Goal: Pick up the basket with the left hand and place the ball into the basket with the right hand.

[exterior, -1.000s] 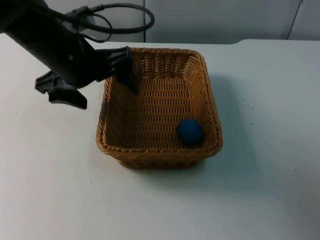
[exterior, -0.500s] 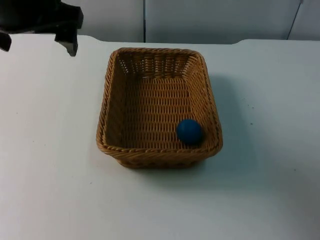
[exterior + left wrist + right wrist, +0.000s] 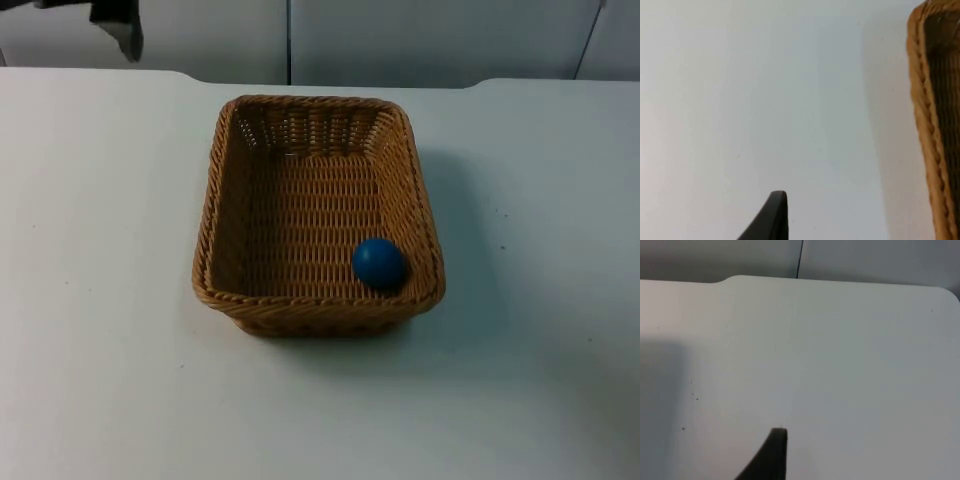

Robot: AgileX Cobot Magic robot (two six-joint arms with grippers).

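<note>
My left gripper has pulled away from the basket in the last second: earlier it was at the basket's rim near 10 o'clock, now it is far off at the table's far edge, toward 11 o'clock. Its fingers are spread. The basket rests on the white table and nothing holds it. The blue ball lies inside it, near the wall at 5 o'clock. So I judge the task as finished (the ball is in, the basket is set down). My left wrist sees the basket's rim beside bare table. My right arm waits. Nothing stands in the way around the basket.
</note>
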